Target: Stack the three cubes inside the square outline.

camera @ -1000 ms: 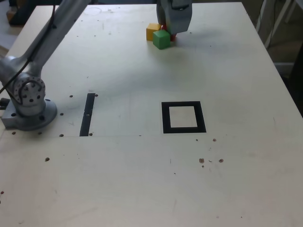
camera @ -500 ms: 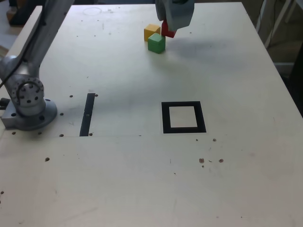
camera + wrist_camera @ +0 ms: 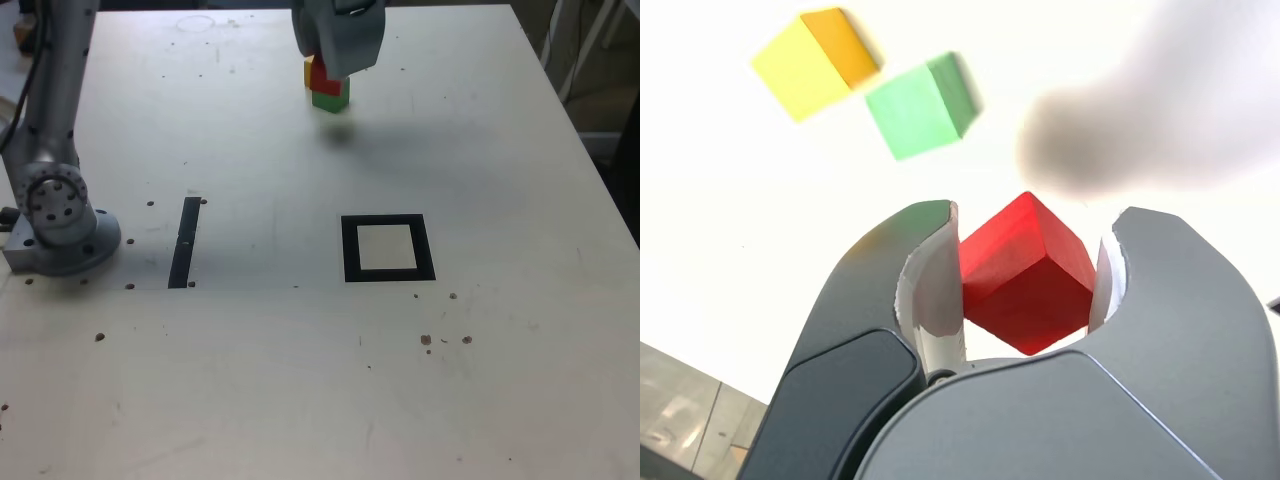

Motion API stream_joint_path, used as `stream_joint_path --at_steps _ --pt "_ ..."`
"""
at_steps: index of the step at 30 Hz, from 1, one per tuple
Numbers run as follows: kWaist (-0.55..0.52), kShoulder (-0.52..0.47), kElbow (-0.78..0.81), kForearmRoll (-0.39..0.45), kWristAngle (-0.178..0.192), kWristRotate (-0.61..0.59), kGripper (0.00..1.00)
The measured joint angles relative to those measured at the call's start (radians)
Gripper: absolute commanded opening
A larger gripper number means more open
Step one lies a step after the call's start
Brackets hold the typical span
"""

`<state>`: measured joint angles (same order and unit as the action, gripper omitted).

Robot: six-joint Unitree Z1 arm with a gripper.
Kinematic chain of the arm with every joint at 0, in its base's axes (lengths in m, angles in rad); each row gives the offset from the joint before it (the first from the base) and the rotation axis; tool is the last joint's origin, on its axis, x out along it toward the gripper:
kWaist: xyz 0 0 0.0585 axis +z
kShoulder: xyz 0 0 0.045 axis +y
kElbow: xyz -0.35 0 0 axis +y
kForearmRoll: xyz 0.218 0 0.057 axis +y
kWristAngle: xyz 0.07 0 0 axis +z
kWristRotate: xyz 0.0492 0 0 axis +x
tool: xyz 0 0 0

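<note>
Pale tabletop [image 3: 300, 380] fills my exterior view, speckled with small dark marks, with the arm's round grey base [image 3: 60, 225] sitting at that view's left edge. Near the base I see a straight strip of black tape [image 3: 184, 242], and toward the middle lies the black square outline [image 3: 387, 248] with its pale centre bare.

At the far end of the table my gripper [image 3: 335, 70] hangs above the surface with its shadow on the table below. On the wrist view the gripper [image 3: 1030, 275] is clamped on the red cube [image 3: 1025, 275], one jaw pressed to each side of it, the cube tilted on a corner between them. From the exterior view the red cube [image 3: 324, 80] peeks out under the gripper body, well apart from the outline.

The green cube [image 3: 330, 99] and the yellow cube [image 3: 308, 72] rest on the table under and behind the gripper; only a sliver of yellow shows there. On the wrist view the green cube [image 3: 922, 106] and yellow cube [image 3: 816, 63] lie close together, whether touching I cannot tell.
</note>
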<state>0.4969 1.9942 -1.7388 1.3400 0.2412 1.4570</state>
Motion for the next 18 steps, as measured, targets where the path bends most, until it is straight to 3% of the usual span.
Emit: stream_joint_path --at_steps 6,18 --pt "-0.101 -0.132 0.200 -0.052 0.001 -0.080 0.41" --pt "-0.406 -0.206 0.339 -0.053 -0.011 -0.342 0.40"
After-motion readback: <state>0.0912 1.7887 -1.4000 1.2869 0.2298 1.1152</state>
